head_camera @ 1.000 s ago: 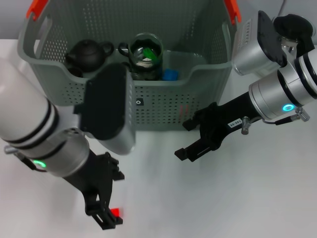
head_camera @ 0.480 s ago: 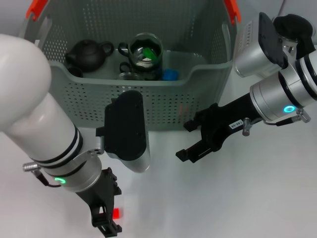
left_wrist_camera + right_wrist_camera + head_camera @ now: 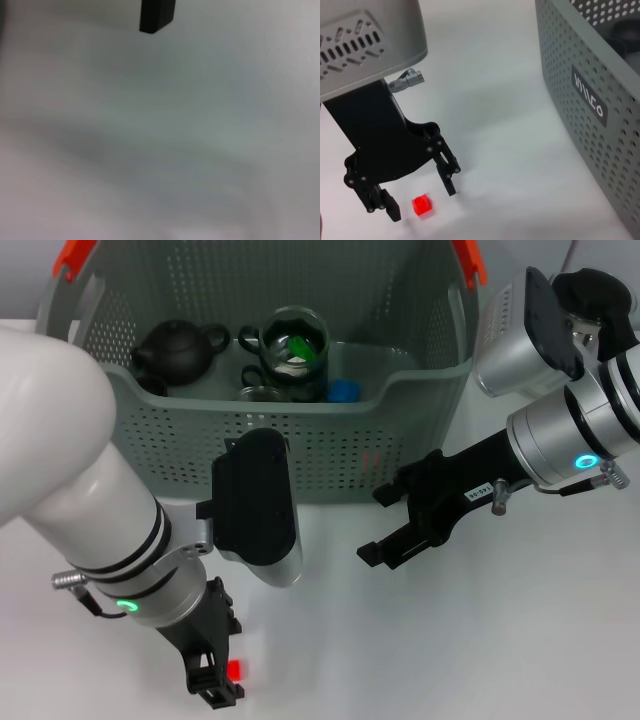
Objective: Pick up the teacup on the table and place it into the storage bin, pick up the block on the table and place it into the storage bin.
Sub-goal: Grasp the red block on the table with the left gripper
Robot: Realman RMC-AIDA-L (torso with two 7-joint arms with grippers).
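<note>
Right wrist view shows the left gripper (image 3: 422,199) low over the white table (image 3: 485,100), jaws open and straddling the small red plastic block (image 3: 421,204), not closed on it. The right gripper (image 3: 392,523) hangs open and empty beside the grey-green perforated storage bin (image 3: 330,445), which holds a glass teacup (image 3: 293,352).

The bin (image 3: 330,455) is grey-green with small round holes and orange handles; the block (image 3: 422,204) is red.
</note>
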